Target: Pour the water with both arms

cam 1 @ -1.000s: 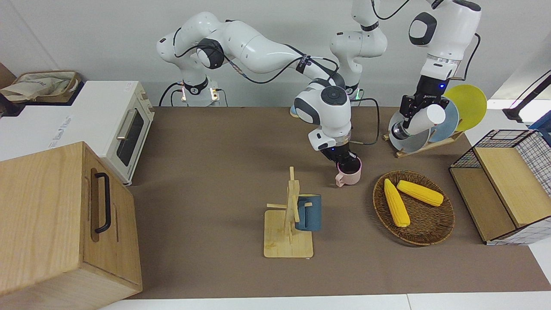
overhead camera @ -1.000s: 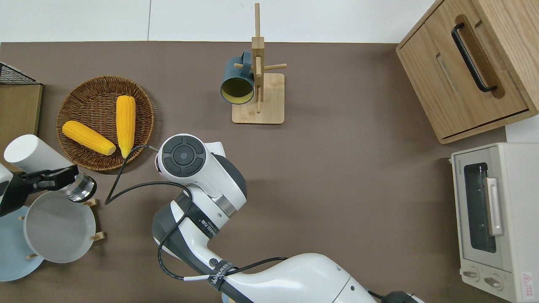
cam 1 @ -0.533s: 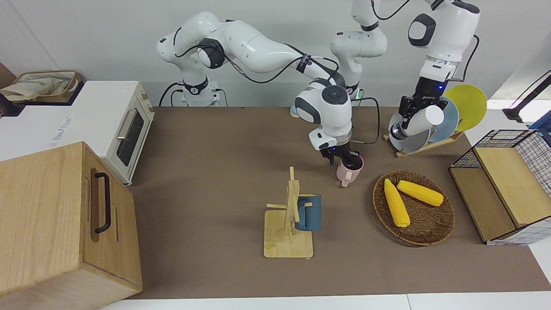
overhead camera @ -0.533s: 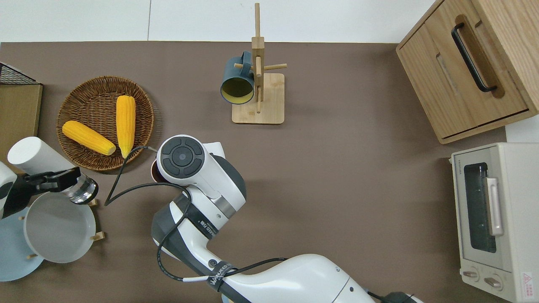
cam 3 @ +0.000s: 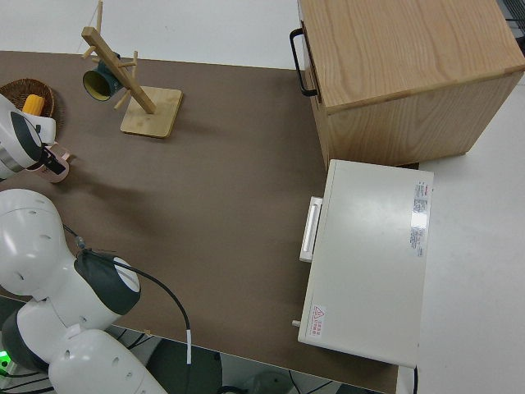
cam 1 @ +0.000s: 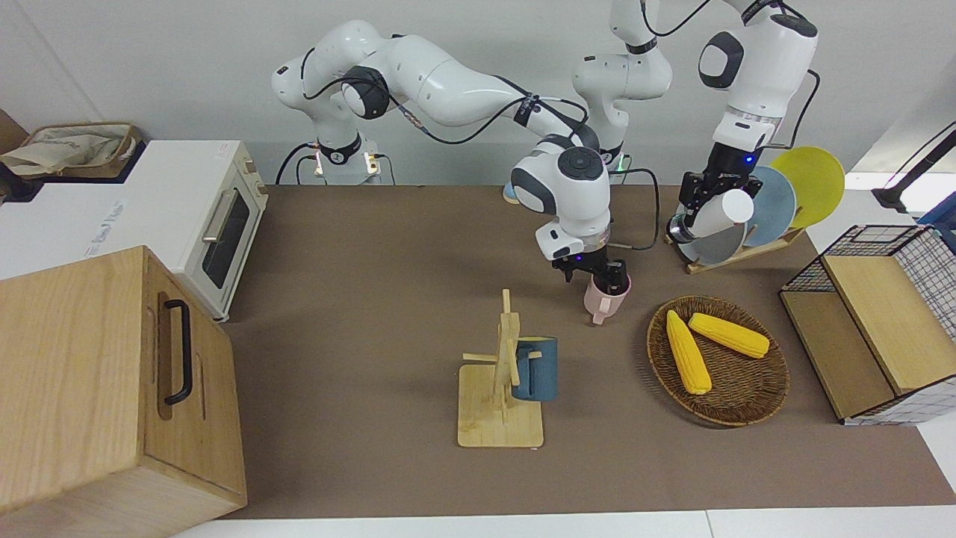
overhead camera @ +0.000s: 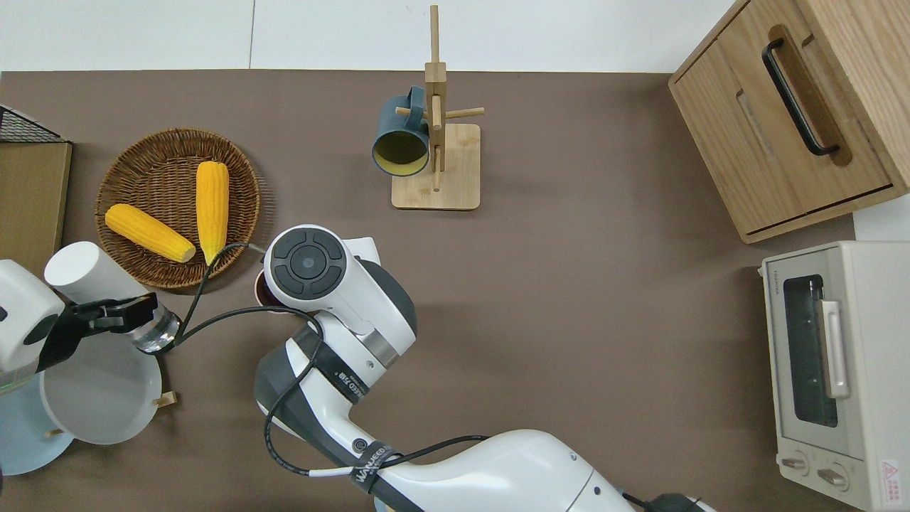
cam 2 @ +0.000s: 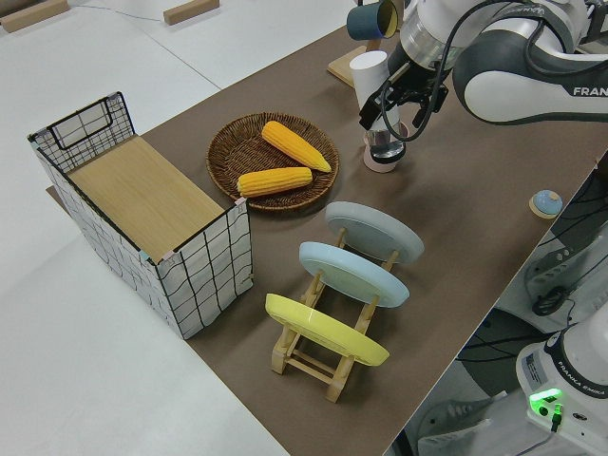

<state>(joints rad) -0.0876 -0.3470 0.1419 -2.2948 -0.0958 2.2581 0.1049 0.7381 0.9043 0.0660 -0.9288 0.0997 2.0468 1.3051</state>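
Right gripper point(cam 1: 606, 278) is open at the rim of the pink mug point(cam 1: 602, 297), which stands on the table point(cam 1: 358, 246) beside the wicker basket point(cam 1: 747, 403). Left gripper point(overhead camera: 117, 313) is closed around a white-capped bottle point(overhead camera: 89, 274), tilted in the air over the dish rack's point(cam 1: 736, 254) edge, near the mug.

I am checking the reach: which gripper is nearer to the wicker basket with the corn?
Right. The right gripper is open at the pink mug just beside the wicker basket. The left gripper holds the white bottle slightly farther off, over the plate rack.
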